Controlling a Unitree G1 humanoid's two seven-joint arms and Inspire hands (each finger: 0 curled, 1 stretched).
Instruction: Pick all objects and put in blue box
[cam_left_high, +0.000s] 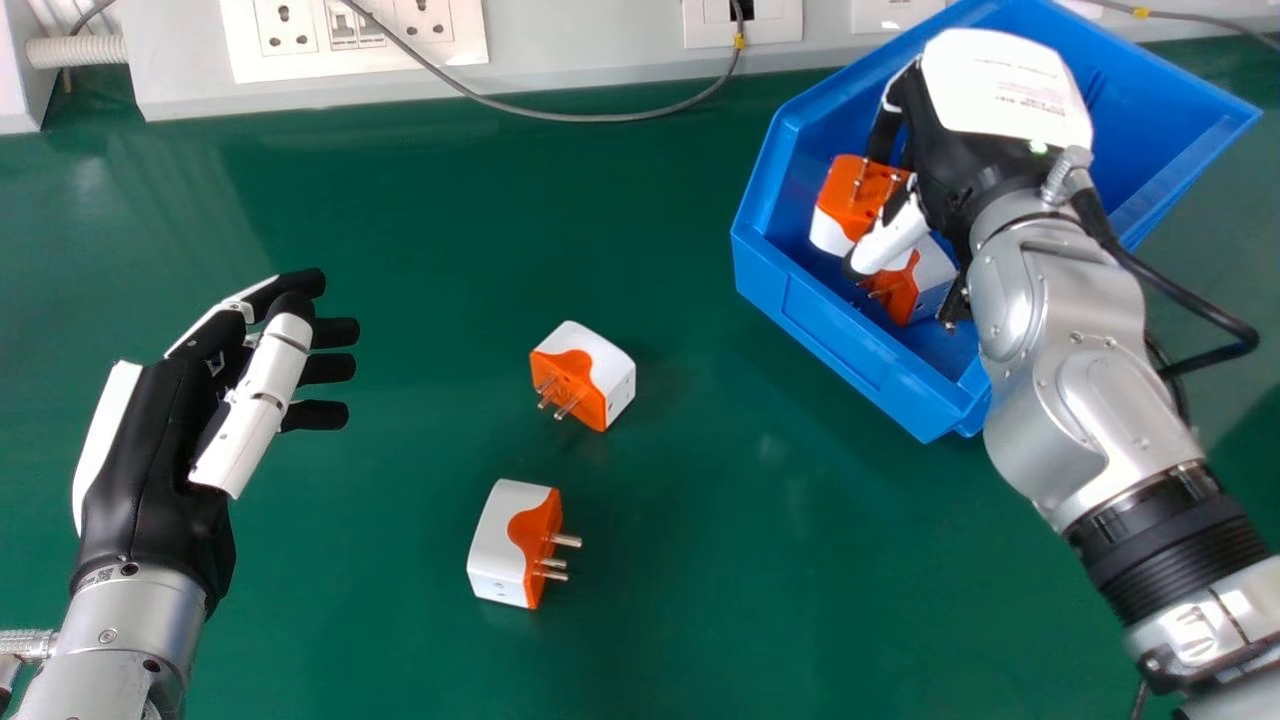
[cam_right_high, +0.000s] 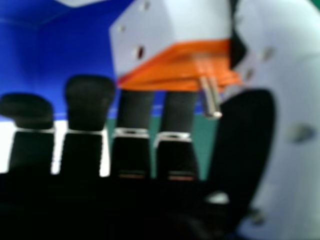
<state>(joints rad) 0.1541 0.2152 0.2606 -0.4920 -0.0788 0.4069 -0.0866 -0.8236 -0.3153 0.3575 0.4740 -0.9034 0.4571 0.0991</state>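
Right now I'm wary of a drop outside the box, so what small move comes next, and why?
Probably ease the right hand open: the orange-and-white adapter it seems to pinch is already within the walls of the blue box, where another adapter lies.

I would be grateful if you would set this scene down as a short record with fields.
Surface: green table
Container: blue box
On table: two orange-and-white plug adapters, lying apart
Within box: two more adapters visible
Left hand: at the head view's left, open, holding nothing
Right hand: inside the box, beside adapters; grip unclear
Status: unfinished
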